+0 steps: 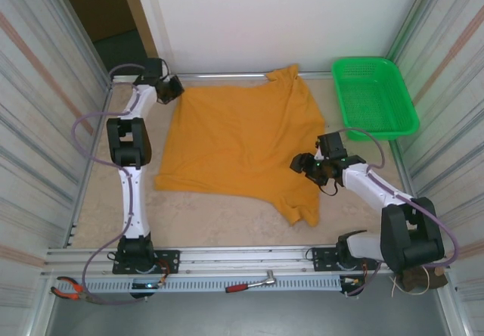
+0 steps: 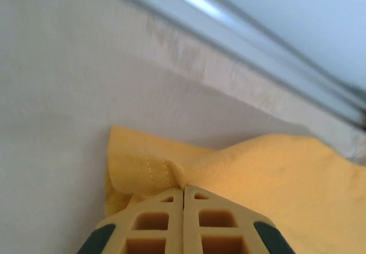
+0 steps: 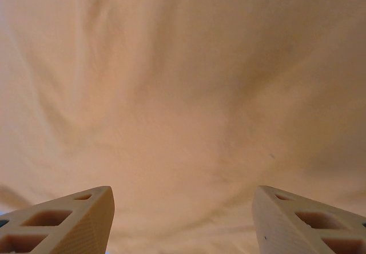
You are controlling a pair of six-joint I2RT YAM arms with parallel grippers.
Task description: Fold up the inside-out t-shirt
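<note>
The inside-out t-shirt (image 1: 238,135) lies spread over the middle of the table, orange-yellow, with a sleeve bunched at the far edge and another near the front right. My left gripper (image 1: 175,88) is at the shirt's far left corner. In the left wrist view its jaws (image 2: 183,188) are pressed together on a pinch of the stitched hem of the shirt (image 2: 274,174). My right gripper (image 1: 301,166) hovers at the shirt's right side. Seen from the right wrist, it (image 3: 183,208) stands open just above the cloth (image 3: 183,94), nothing between its fingers.
A green plastic basket (image 1: 374,94) stands at the far right corner. Bare table (image 1: 219,219) runs along the front of the shirt. Pliers (image 1: 72,289) and a red-handled wrench (image 1: 253,283) lie on the near rail. Metal walls close in both sides.
</note>
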